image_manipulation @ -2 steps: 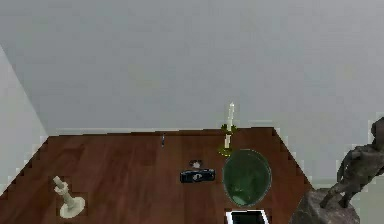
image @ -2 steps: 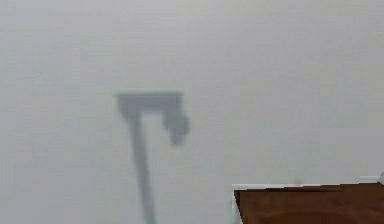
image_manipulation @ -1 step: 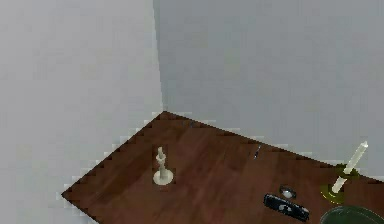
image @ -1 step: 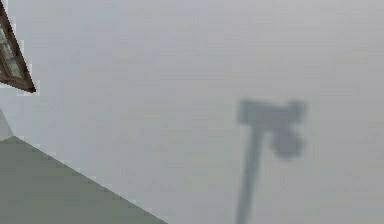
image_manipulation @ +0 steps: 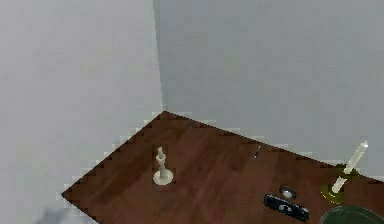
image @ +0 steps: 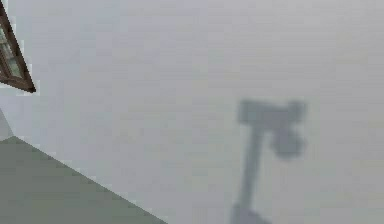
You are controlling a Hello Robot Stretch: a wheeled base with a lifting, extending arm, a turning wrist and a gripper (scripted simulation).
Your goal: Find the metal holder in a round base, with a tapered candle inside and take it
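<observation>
Step in hand: search, with the target judged located. On the brown bench (image_manipulation: pixel 215 165), left to right: a white figurine (image_manipulation: pixel 161 168), a dark flat bar (image_manipulation: pixel 287 206), then the candle holder (image_manipulation: pixel 338 190) with a pale tapered candle, at the right edge near a dark green round vessel (image_manipulation: pixel 352 216). Tool state: cannot tell. Next move calls for bringing the base in line with the holder before the arm reaches.

Base front twd wall (image: pixel 200 60), arm side twd wood surface (image_manipulation: pixel 215 160)
</observation>
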